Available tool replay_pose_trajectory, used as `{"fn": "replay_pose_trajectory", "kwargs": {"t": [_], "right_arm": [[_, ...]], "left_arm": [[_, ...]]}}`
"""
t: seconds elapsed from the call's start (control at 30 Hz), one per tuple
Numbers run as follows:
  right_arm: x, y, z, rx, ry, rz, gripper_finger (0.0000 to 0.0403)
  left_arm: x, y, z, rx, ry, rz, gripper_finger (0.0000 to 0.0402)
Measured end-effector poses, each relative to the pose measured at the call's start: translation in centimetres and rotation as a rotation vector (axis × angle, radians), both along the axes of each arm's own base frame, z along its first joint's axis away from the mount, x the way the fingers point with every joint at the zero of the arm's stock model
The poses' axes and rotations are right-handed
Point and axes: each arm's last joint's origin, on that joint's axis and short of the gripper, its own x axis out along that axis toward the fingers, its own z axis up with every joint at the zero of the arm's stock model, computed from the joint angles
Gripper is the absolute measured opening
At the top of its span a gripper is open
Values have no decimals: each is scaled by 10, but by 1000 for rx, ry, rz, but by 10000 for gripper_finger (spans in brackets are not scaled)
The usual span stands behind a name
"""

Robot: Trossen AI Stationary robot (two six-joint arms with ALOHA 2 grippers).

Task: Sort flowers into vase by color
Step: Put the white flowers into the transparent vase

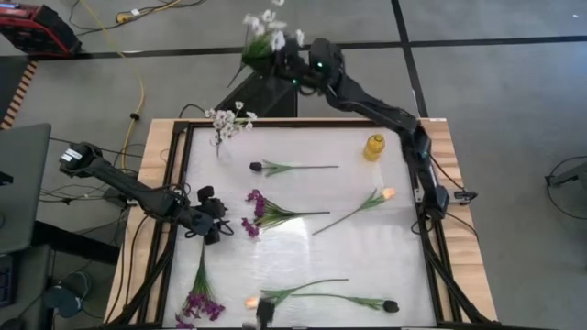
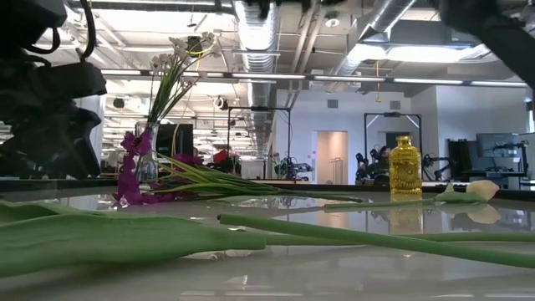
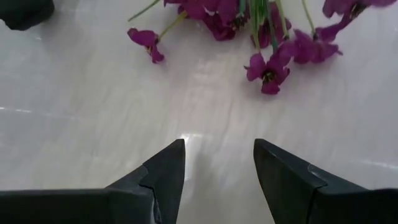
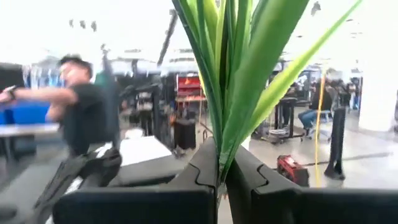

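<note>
My right gripper (image 1: 278,62) is shut on a white-blossomed sprig (image 1: 266,29), raised beyond the table's far edge. My left gripper (image 1: 213,223) is open and empty, low over the table's left side, facing a purple sprig (image 1: 261,213) whose blossoms (image 3: 268,62) lie just ahead of its fingers. More white sprigs stand in a clear vase (image 1: 223,133) at the far left. A dark-bud sprig (image 1: 293,167), a peach tulip (image 1: 362,209), a second purple sprig (image 1: 202,298), a second peach tulip (image 1: 284,295) and a second dark-bud sprig (image 1: 367,301) lie flat on the table. My right gripper pinches the white sprig's leafy green stem (image 4: 222,163) between its two fingers. The leaves fan out past the fingertips (image 4: 208,165). The sprig is lifted clear of the table, its blossoms beyond the gripper.
A yellow bottle-shaped vase (image 1: 373,147) stands at the far right of the table. A wooden frame (image 1: 156,165) borders the white tabletop. A person (image 4: 81,106) stands in the room beyond the table. A dark stand (image 1: 261,92) sits behind the far edge.
</note>
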Motion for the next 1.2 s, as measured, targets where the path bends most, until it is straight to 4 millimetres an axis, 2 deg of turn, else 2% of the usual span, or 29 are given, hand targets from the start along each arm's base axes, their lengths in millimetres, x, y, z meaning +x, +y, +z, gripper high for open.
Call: {"fn": "replay_pose_trajectory", "kwargs": {"t": [0.1, 0.23, 0.4, 0.53, 0.63, 0.93, 1.2], "right_arm": [[7, -40, -32, 124, -31, 16, 37], [20, -72, -77, 255, -40, 67, 37], [46, -79, -127, 310, -79, 76, 37], [58, -77, -152, 363, -97, 104, 37], [65, -75, -163, 382, -70, 112, 37], [83, -41, -166, 326, -28, 158, 37], [92, -28, -174, 261, 81, 181, 37]], "left_arm": [[2, -1, 1, -11, -24, 1, 181], [2, -1, 1, -12, -26, 1, 181], [2, -1, 2, -14, -27, 3, 181], [2, -1, 2, -21, -34, 10, 180], [4, -2, 3, -28, -52, 8, 180], [7, -3, 5, -39, -87, 3, 180], [7, -3, 6, -32, -93, 2, 180]]}}
